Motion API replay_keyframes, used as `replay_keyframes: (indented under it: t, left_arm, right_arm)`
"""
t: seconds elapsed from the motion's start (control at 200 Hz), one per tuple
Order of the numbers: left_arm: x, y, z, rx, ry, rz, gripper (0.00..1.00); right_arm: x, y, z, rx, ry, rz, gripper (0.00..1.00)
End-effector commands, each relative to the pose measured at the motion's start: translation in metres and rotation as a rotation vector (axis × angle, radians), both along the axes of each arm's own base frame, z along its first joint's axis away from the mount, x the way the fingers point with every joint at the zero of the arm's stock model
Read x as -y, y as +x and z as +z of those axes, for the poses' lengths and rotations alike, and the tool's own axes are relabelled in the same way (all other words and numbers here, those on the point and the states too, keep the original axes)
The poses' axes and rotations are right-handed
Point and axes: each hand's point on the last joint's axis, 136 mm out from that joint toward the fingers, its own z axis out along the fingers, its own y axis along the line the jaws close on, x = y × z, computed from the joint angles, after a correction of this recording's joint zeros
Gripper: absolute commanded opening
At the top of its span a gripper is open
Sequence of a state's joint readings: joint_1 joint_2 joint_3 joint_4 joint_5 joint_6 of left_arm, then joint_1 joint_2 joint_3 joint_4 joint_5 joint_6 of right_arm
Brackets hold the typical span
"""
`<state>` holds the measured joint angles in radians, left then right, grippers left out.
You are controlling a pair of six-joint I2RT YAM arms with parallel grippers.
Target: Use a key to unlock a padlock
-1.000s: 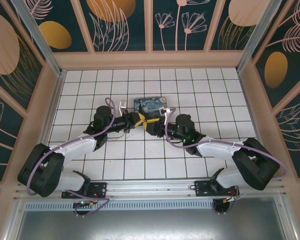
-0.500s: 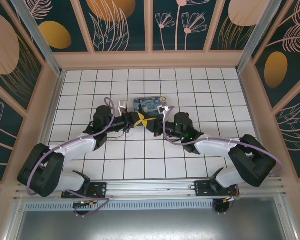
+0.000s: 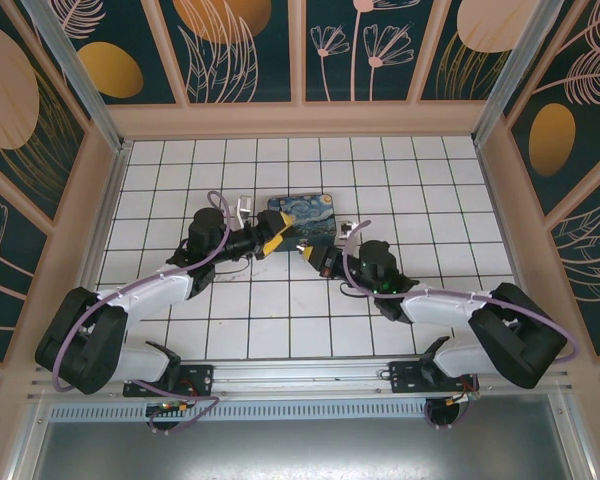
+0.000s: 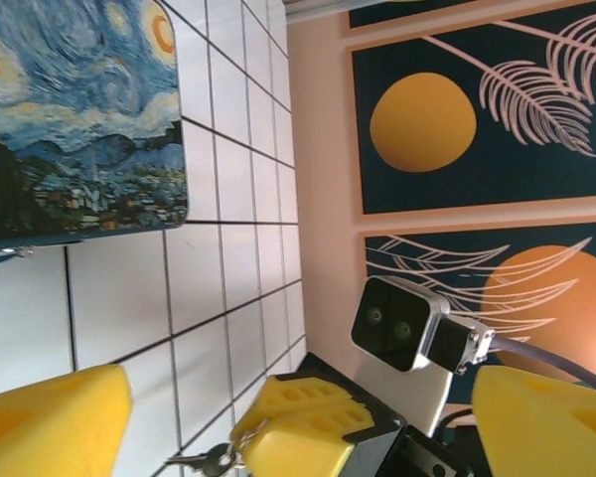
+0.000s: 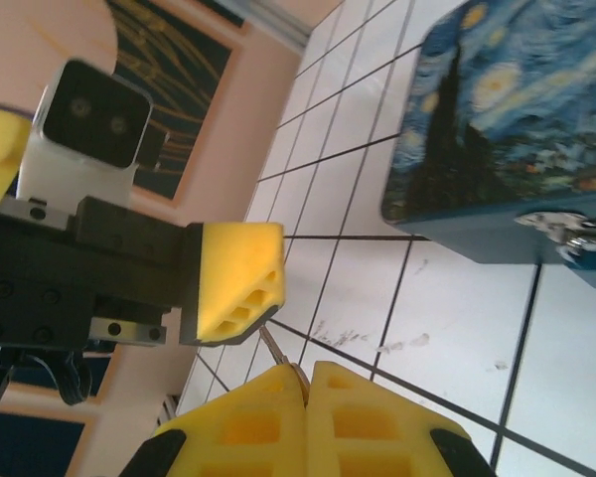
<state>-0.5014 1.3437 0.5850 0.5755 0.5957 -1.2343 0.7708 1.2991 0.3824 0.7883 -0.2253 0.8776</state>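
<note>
near one painted box: one padlock, one key.

My left claw has sprung open; my right claw has pinched shut on the key and drawn back from the left one, now apart.

Painted box crowds mid-table; near tiles lie open.
</note>
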Motion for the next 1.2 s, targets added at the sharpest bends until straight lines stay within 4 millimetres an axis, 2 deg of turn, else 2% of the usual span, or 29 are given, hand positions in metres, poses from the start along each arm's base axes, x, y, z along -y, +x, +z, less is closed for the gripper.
replay_keyframes:
  t: [0.0, 0.13, 0.31, 0.51, 0.631, 0.766, 0.976, 1.196]
  left_arm:
    - [-0.006, 0.003, 0.002, 0.065, 0.064, 0.024, 0.94]
    - [-0.014, 0.001, -0.017, 0.087, 0.149, 0.033, 0.98]
    - [-0.025, -0.001, -0.046, 0.107, 0.270, 0.042, 0.98]
    - [-0.028, -0.001, -0.063, 0.114, 0.294, 0.053, 0.98]
    - [-0.022, -0.004, -0.050, 0.120, 0.207, 0.055, 0.95]
    - [-0.013, -0.003, -0.030, 0.136, 0.116, 0.044, 0.90]
    - [0.001, 0.001, 0.001, 0.144, -0.051, 0.037, 0.74]
    - [0.009, 0.000, 0.012, 0.146, -0.090, 0.026, 0.58]
  right_arm:
    - [0.016, 0.010, 0.013, -0.048, 0.088, -0.120, 0.00]
    - [0.029, 0.014, 0.009, -0.097, 0.089, -0.203, 0.00]
    - [0.042, 0.023, 0.006, -0.150, 0.072, -0.281, 0.00]
    - [0.046, 0.026, 0.012, -0.179, 0.093, -0.278, 0.00]
    - [0.045, 0.022, 0.009, -0.220, 0.124, -0.266, 0.00]
    - [0.036, 0.017, 0.016, -0.249, 0.230, -0.227, 0.00]
    - [0.013, 0.008, 0.032, -0.241, 0.290, -0.195, 0.00]
    - [-0.014, 0.009, 0.036, -0.245, 0.326, -0.146, 0.00]
